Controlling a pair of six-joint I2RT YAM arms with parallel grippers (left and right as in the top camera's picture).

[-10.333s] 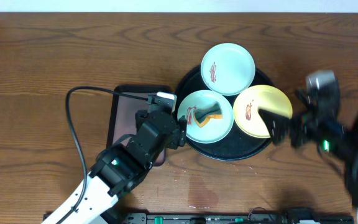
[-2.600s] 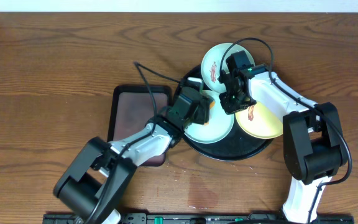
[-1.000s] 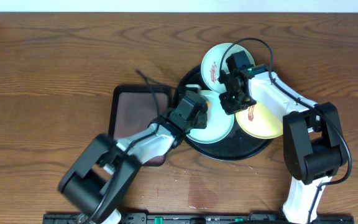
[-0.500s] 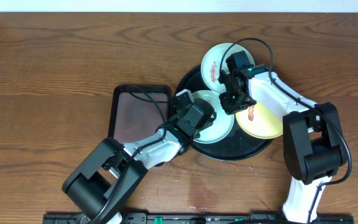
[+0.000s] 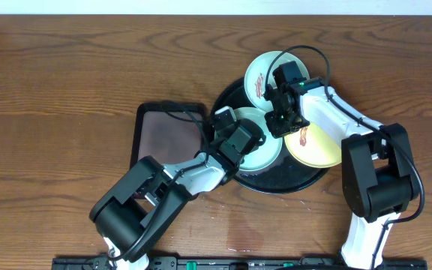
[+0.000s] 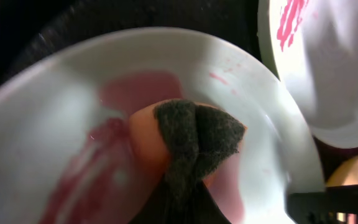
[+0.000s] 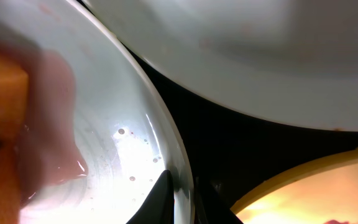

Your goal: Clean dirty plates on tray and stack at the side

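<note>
The middle blue plate (image 5: 267, 154) lies on the black tray (image 5: 276, 178), and both pincers are at it. The left pincer (image 5: 244, 136) is over its left part. It grips the sponge (image 6: 194, 140) — orange w/ a dark scouring side, pinched into a fold — and presses it on the plate's floor, near the centre. Around the sponge the plate has a thin pink-red film.

The right pincer (image 7: 178, 188) is clenched on the same plate's right rim. In the right wrist view the rim runs between its two fingers.

The far blue plate (image 5: 265, 69) lies just beyond the middle one, at the tray's far edge, and has a red streak. The yellow plate (image 5: 322, 146) sits on the right part of the tray, also w/ a streak, just beside the right pincer. The brown tray (image 5: 160, 135) lies on the tabletop (image 5: 66, 75) at the left. I cannot tell if it touches the black tray.

Compared w/ approx. 10 sec ago: then the sponge lay loose on the middle plate, the smear was a narrow streak, and both arms were away from the plates.

Compared w/ half a sec ago: the left pincer is slightly further toward the plate's centre, and the left arm's elbow has swung to the right. The right arm and all three plates have not moved.
</note>
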